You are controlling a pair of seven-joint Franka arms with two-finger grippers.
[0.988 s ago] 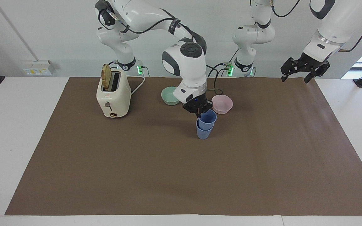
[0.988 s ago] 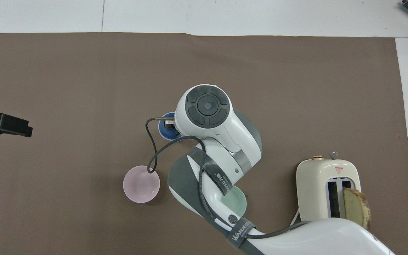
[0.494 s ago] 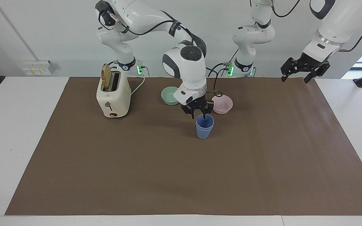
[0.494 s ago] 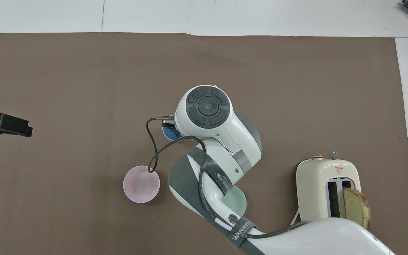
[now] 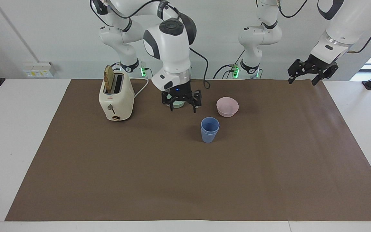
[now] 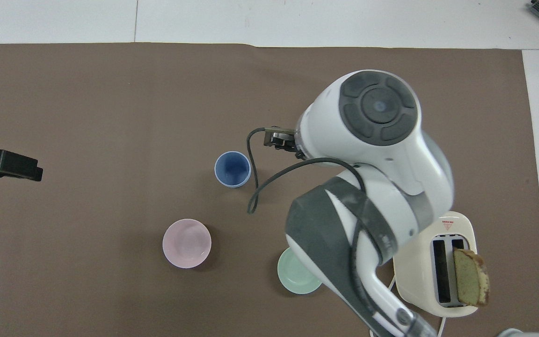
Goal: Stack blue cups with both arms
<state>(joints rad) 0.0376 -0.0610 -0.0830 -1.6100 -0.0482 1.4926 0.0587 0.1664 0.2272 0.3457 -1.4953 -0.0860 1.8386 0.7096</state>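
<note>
Two blue cups (image 5: 210,129) stand nested one inside the other on the brown mat, seen from above as a single blue rim (image 6: 232,169). My right gripper (image 5: 183,106) hangs open and empty over the bare mat, beside the cups; in the overhead view the arm's white wrist hides it. My left gripper (image 5: 302,80) waits open and empty over the mat's edge at the left arm's end, and its black tip (image 6: 12,164) shows in the overhead view.
A pink bowl (image 5: 227,106) (image 6: 187,243) sits beside the cups, nearer to the robots. The green bowl (image 6: 297,276) lies partly under the right arm. A cream toaster (image 5: 116,98) (image 6: 438,276) with a bread slice (image 5: 109,79) stands toward the right arm's end.
My right gripper opened, let go of the upper cup, which settled into the lower one, then rose and moved sideways toward the toaster's side. The left arm stayed still.
</note>
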